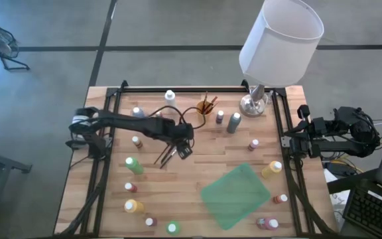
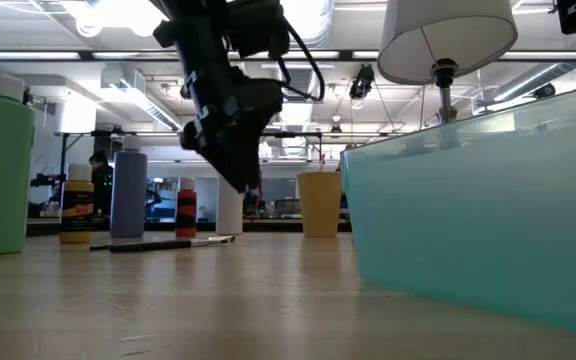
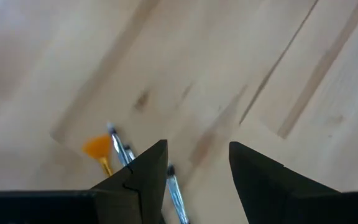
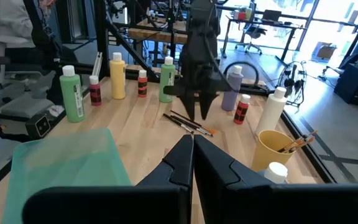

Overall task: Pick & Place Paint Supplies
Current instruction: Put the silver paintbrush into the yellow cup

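- A robotics lab or open workshop is showing: ceiling strip lights (image 2: 58,12) are glowing across the top.
- Desks and office chairs (image 4: 251,38) are standing upper right.

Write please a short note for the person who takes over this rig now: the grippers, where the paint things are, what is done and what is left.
Left gripper: open, empty, above the loose brushes lying mid-table; nothing held.
Right gripper: shut, empty, parked at the table's right edge.
Paint bottles, such as the green bottle and the yellow bottle, stand scattered over the wooden table. The yellow cup already holds some brushes.
The teal tray looks empty.
Done: apparently no bottle placed yet.
Left: grasp the loose brushes, then probably collect the bottles.
The lamp is not part of the job.
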You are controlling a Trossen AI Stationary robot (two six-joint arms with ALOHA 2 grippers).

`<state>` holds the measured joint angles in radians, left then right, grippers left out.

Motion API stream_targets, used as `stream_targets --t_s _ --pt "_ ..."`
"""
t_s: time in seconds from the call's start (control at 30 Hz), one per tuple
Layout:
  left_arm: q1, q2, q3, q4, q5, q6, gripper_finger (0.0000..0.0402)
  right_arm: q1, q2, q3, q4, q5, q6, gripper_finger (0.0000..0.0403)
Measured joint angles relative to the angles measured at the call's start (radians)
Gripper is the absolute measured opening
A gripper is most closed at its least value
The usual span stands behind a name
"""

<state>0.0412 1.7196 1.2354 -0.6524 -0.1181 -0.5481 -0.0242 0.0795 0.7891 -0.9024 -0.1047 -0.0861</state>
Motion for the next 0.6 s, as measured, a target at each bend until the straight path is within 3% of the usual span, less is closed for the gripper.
stream_targets --t_s 0.6 --pt "-0.052 0.104 0.002 -0.019 0.005 -0.025 0.0176 0.0 0.0 0.0 0.0 0.0 0.0 0.0008"
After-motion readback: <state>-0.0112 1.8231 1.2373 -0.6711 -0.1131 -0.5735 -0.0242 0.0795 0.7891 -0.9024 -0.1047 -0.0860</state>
